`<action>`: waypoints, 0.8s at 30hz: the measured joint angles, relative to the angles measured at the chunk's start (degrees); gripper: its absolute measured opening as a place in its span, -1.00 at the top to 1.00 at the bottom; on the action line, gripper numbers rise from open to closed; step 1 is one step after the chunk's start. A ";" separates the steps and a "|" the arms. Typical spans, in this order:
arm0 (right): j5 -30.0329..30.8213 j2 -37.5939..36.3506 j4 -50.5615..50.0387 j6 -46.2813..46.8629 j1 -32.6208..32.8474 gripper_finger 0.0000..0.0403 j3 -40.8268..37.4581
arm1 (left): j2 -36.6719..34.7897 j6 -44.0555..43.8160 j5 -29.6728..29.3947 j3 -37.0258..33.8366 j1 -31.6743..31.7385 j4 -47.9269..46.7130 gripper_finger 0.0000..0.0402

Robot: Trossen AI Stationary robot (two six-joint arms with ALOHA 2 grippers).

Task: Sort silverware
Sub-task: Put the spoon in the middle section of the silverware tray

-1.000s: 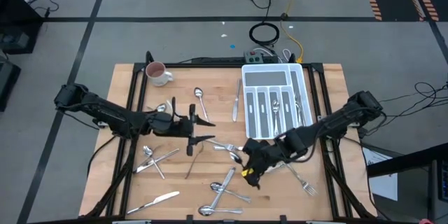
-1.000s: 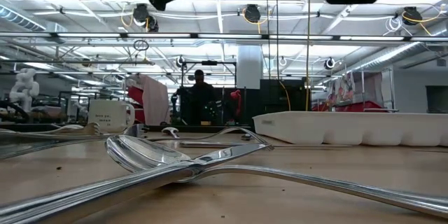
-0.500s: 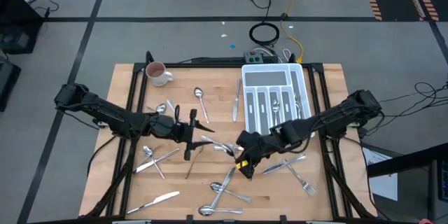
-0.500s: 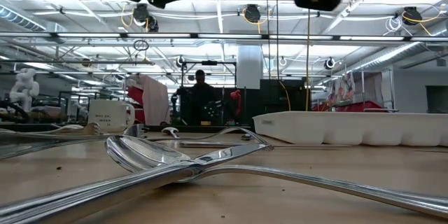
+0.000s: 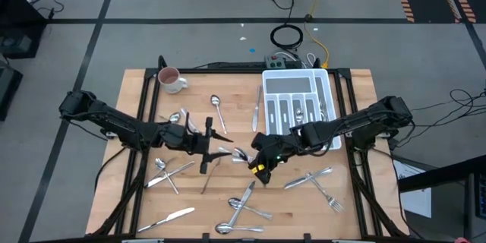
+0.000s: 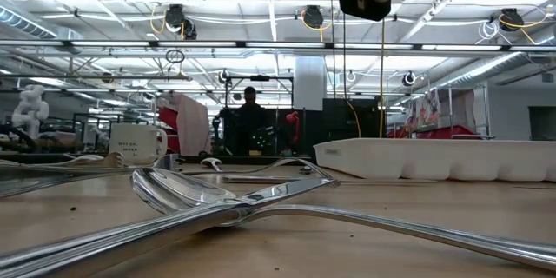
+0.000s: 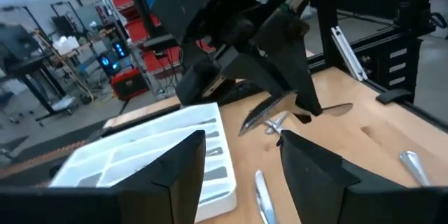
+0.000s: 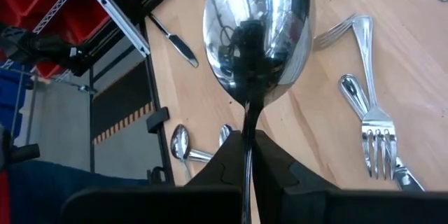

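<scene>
My right gripper (image 5: 258,167) hangs over the middle of the table, shut on a silver spoon (image 8: 255,28) whose bowl sticks out to one side of the fingers. My left gripper (image 5: 215,144) hovers just to its left, open and holding nothing, with its fingers (image 7: 182,175) pointing toward the right gripper. The white cutlery tray (image 5: 298,83) stands at the far right with a few pieces lying in its slots. More silverware lies flat on the wood: crossed forks (image 5: 168,171), a knife (image 5: 171,216), spoons (image 5: 243,209), forks (image 5: 319,182). My right gripper pinches the spoon's handle just behind the bowl (image 8: 248,129) between its two fingers. The fingers slant down toward the table's left side and lie across the handle. The spoon is lifted clear of the table, its bowl standing out beside the fingertips. The end of the handle sticks out on the other side of the fingers.
A white-and-pink mug (image 5: 171,80) stands at the far left corner. A spoon (image 5: 216,106) and a knife (image 5: 257,114) lie between the mug and the tray. A person (image 6: 249,122) stands in the room beyond the far edge.
My right gripper has carried the spoon toward the table's left and far side, closing on my left gripper, and has stayed shut on it. My left gripper has kept its place and rolled a little about its own axis.
</scene>
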 joint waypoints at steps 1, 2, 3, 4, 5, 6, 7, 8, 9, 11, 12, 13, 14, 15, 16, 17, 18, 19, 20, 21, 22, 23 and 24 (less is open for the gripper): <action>-0.57 0.00 0.04 -0.16 -0.20 1.00 0.00 | 0.00 0.86 0.00 0.00 0.00 0.24 0.05; -1.16 0.00 0.23 -0.32 -0.34 1.00 0.00 | 0.00 1.53 -0.01 0.00 0.00 0.51 0.05; -1.23 0.00 0.53 -0.55 -0.51 1.00 0.00 | 0.00 1.76 0.00 0.00 0.00 0.81 0.05; -1.25 0.00 0.85 -0.90 -0.59 1.00 0.00 | 0.00 1.81 0.00 0.00 0.05 1.17 0.05; -1.23 0.00 1.22 -1.12 -0.67 1.00 0.00 | 0.00 1.84 0.00 0.00 0.17 1.42 0.05; -1.25 0.00 1.66 -1.25 -0.87 1.00 0.00 | 0.00 1.91 0.00 0.00 0.24 1.55 0.05; -1.32 0.00 2.21 -1.25 -0.98 1.00 0.00 | 0.00 2.27 0.00 0.00 0.24 1.55 0.05; -1.52 -0.01 2.53 -1.25 -1.09 1.00 0.00 | 0.00 3.06 0.00 -0.02 0.24 1.60 0.05; -2.08 -0.01 2.48 -1.30 -1.25 1.00 0.00 | 0.00 3.96 0.00 -0.02 0.24 1.72 0.05; -2.56 0.00 2.27 -1.30 -1.35 1.00 0.00 | 0.00 4.87 0.00 -0.02 0.24 1.97 0.05; -2.59 0.00 2.25 -1.41 -1.35 1.00 0.00 | 0.00 4.87 0.00 -0.02 0.24 1.92 0.05; -2.63 0.00 2.29 -1.60 -1.35 1.00 0.00 | 0.00 4.86 0.00 -0.02 0.24 1.93 0.05; -2.66 -0.01 2.34 -1.67 -1.35 1.00 0.00 | 0.00 4.88 0.00 -0.02 0.24 1.94 0.05; -2.71 0.00 2.34 -1.67 -1.35 1.00 0.00 | 0.00 4.90 0.00 -0.02 0.24 1.96 0.05; -2.73 0.00 2.32 -1.67 -1.35 1.00 0.00 | 0.00 5.28 0.00 -0.02 0.24 2.03 0.05; -2.74 0.00 2.30 -1.67 -1.35 1.00 0.00 | 0.00 6.05 0.00 0.00 0.24 2.01 0.05; -2.74 0.00 2.29 -1.67 -1.35 1.00 0.00 | 0.00 6.81 0.00 0.13 0.24 1.78 0.05; -2.74 0.00 2.33 -1.68 -1.35 1.00 0.00 | 0.00 7.74 0.00 0.32 0.24 1.74 0.07; -2.74 0.00 2.34 -1.67 -1.35 1.00 0.00 | 0.00 8.67 0.00 0.58 0.24 1.69 0.09; -2.74 0.00 2.32 -1.67 -1.35 1.00 0.00 | 0.00 9.35 0.00 0.98 0.24 1.70 0.13; -2.73 0.00 2.32 -1.68 -1.35 1.00 0.00 | 0.00 10.11 0.00 1.45 0.24 1.71 0.18; -2.74 0.00 2.32 -1.67 -1.35 1.00 0.00 | 0.00 10.64 0.02 1.91 0.24 1.49 0.24; -2.72 -0.01 2.33 -1.68 -1.35 1.00 0.00 | 0.00 10.80 0.04 2.60 0.24 0.67 0.31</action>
